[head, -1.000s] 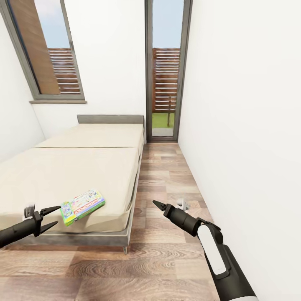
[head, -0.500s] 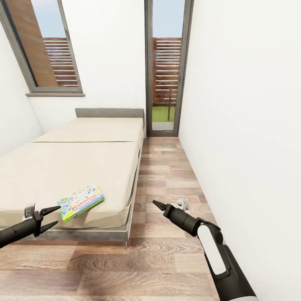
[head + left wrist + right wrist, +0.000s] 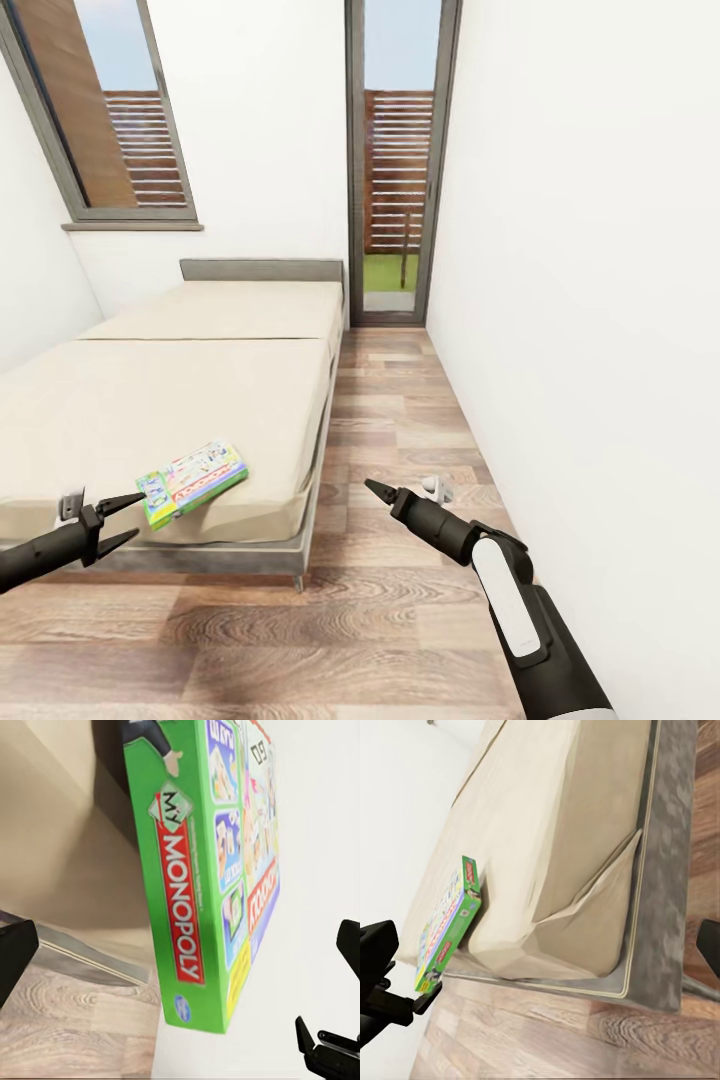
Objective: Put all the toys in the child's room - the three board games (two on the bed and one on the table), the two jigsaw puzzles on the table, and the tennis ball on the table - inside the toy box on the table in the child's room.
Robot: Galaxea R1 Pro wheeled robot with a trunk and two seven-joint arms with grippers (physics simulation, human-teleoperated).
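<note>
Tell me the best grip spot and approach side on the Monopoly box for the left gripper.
Probably the short left end. The Monopoly box lies flat near the foot corner of the bed, its green lettered side facing the open left gripper, which sits just in front of it. Come in level from the left side, one finger above the lid and one below, since the box is thin and overhangs little that I can confirm.
</note>
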